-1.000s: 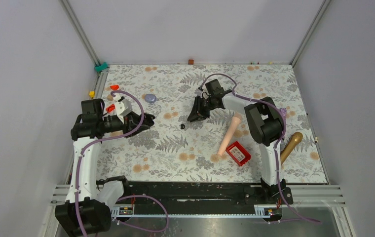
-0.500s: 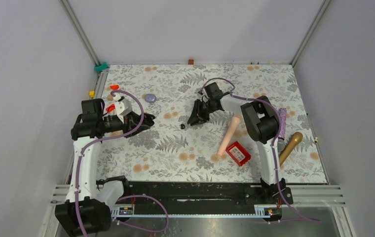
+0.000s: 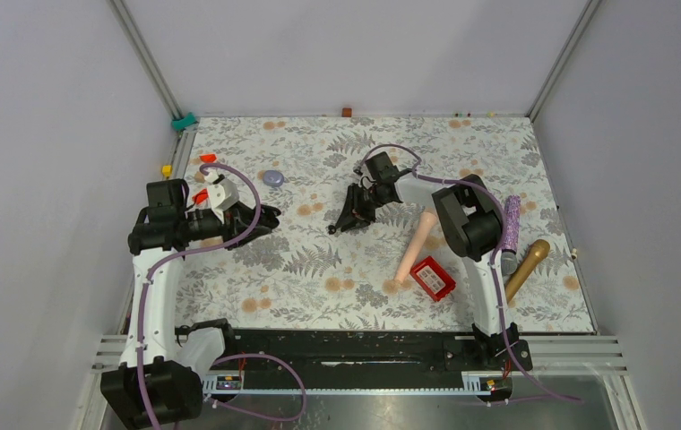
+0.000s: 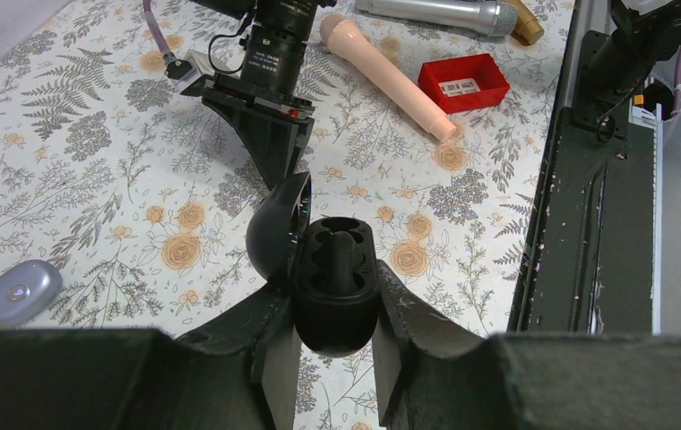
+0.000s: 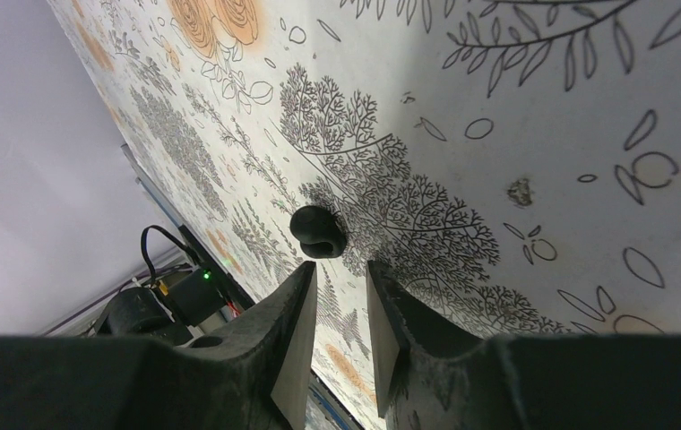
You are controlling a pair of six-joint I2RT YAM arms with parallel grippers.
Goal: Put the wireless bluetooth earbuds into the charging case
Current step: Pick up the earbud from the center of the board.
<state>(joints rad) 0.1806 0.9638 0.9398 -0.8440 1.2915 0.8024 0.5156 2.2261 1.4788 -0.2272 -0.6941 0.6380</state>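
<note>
Black charging case [image 4: 335, 287] open in left hand [image 4: 335, 315]

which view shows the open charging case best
Left wrist: the charging case sits close up, lid open, in the left gripper. Top external shows only a dark speck; right wrist misses it.

Right pincer [image 5: 341, 285] nearer earbud [image 5: 317, 231]

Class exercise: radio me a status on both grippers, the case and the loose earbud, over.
Left gripper shut on charging case, lid open. Right gripper open, just short of earbud on table. Nothing between.
</note>
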